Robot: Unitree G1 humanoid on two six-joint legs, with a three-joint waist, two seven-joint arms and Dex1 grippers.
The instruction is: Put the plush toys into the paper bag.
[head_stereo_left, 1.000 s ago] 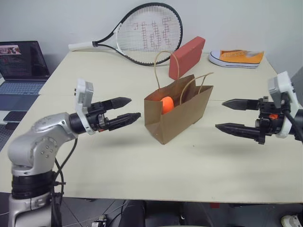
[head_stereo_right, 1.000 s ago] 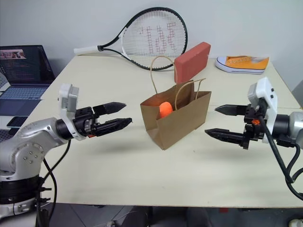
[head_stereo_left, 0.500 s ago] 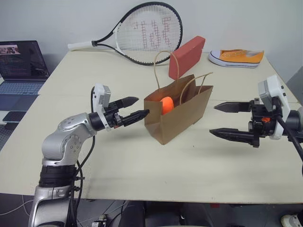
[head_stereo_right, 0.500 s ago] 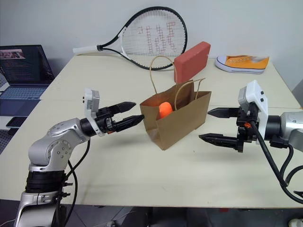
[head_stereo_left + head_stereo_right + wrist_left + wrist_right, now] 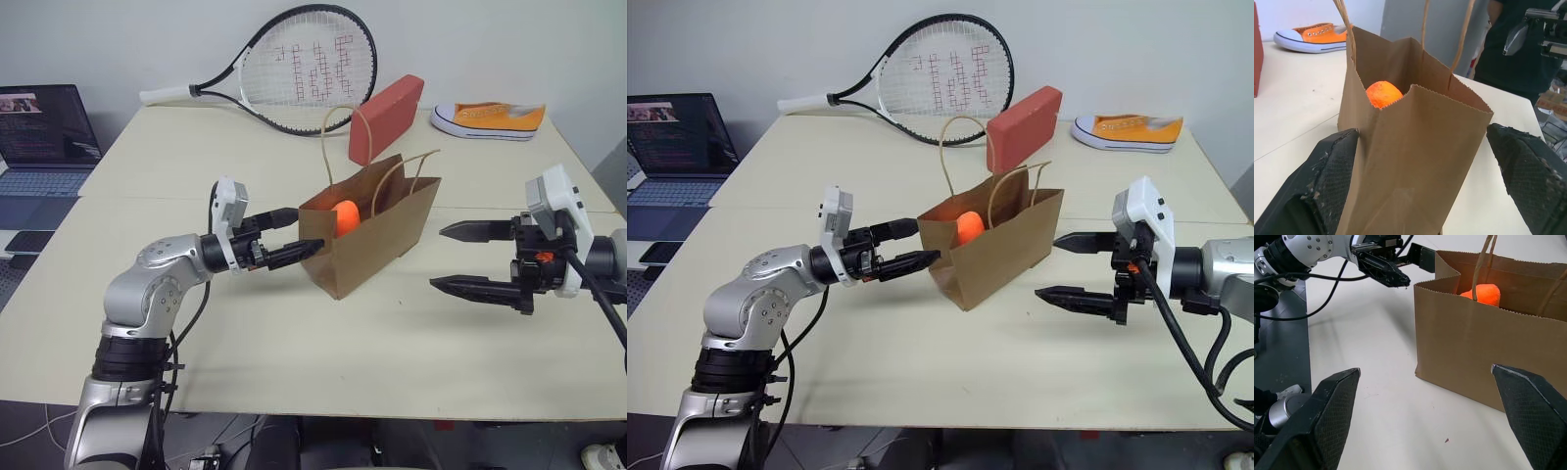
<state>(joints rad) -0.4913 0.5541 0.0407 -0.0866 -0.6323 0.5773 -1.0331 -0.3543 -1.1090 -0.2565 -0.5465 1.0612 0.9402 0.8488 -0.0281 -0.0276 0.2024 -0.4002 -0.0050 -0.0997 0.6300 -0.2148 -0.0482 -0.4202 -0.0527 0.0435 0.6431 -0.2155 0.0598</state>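
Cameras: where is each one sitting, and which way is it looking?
Left eye view: on the head, looking forward and down at the table; both arms show, the left gripper at the paper bag.
Right eye view: beside it, the same scene; the right gripper open.
Left wrist view: on the left wrist, facing the bag's end between its own fingers.
Right wrist view: on the right wrist, facing the bag's long side; the left gripper shows too.
Shared: the bag and the orange toy inside.

Cream table [image 5: 294,343] w/ white wall [image 5: 118,39] behind; laptop [image 5: 44,137] at left.
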